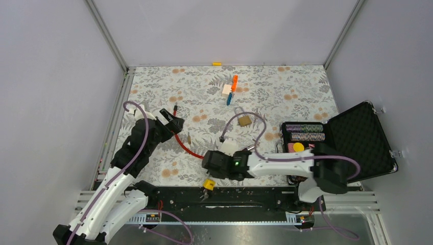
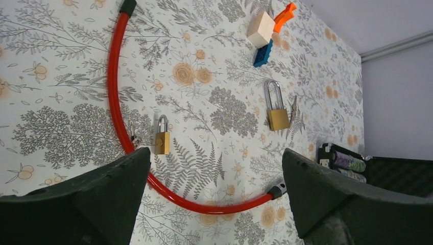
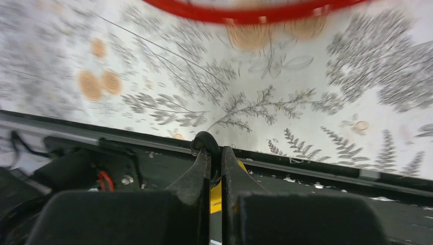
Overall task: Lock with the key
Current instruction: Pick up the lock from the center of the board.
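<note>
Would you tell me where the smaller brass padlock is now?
In the left wrist view, the smaller padlock lies beside the red cable, inside its curve, left of the larger padlock.

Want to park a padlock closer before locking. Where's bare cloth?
Bare: far-left cloth between the left wall and the blocks, beyond the left gripper; far-right strip between blocks and open case. Crowded: mid-table, where red cable, small padlock and large padlock sit, and near rail, where right gripper pinches the yellow key.
</note>
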### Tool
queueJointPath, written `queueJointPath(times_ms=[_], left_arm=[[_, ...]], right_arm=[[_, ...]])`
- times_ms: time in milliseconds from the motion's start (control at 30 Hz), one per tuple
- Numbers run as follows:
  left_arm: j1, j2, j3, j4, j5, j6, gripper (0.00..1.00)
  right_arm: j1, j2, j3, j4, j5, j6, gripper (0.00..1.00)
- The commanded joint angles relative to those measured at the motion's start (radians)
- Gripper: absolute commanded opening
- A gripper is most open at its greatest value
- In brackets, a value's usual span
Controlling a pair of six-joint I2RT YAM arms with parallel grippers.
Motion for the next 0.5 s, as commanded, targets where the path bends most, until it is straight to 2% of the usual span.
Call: queueJointPath(times_ms=[0,100,167,467], left_arm=[[0.005,-0.007,0.031,0.077,0.098,0.079,0.99],[0.005,0.027,0.058,0.123,0.216,0.129,0.99],[0.006,0.052,0.068,0.173,0.297,0.147,0.99],[-0.002,0.139,0.106,0.449,0.691,0.214,0.99]], right_arm=[[-0.002,-0.235,0.041,-0.104,0.314,-0.109,0.0],[-0.025,-0.322,0.067,-0.126,0.409,-0.209,0.0],[-0.057,-0.373,0.093,-0.127,0.42,-0.275,0.0],[-0.25,-0.496,0.217,-0.054,0.308,-0.576,0.0]])
